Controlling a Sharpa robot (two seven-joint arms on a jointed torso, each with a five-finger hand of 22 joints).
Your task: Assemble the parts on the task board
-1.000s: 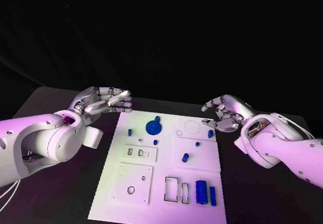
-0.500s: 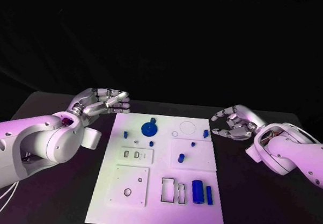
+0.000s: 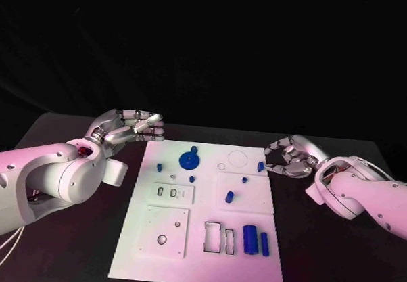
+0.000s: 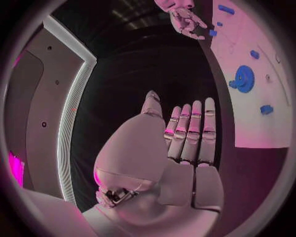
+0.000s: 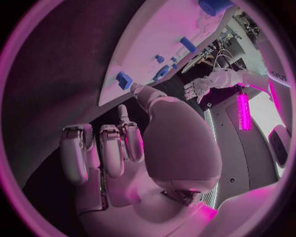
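The task board lay lengthwise mid-bench, bare dark surface open along both long edges. The left hand hovered just off the board's far-left corner, fingers loosely apart, holding nothing. The right hand hung beside the far-right edge, fingers curled, empty. Blue parts, including a gear and two cylinders, sat on the board.

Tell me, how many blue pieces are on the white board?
9 I can make out: gear at the far end; three bits beside it; three bits on the right; two cylinders at the near right. Tinier ones may be hidden.
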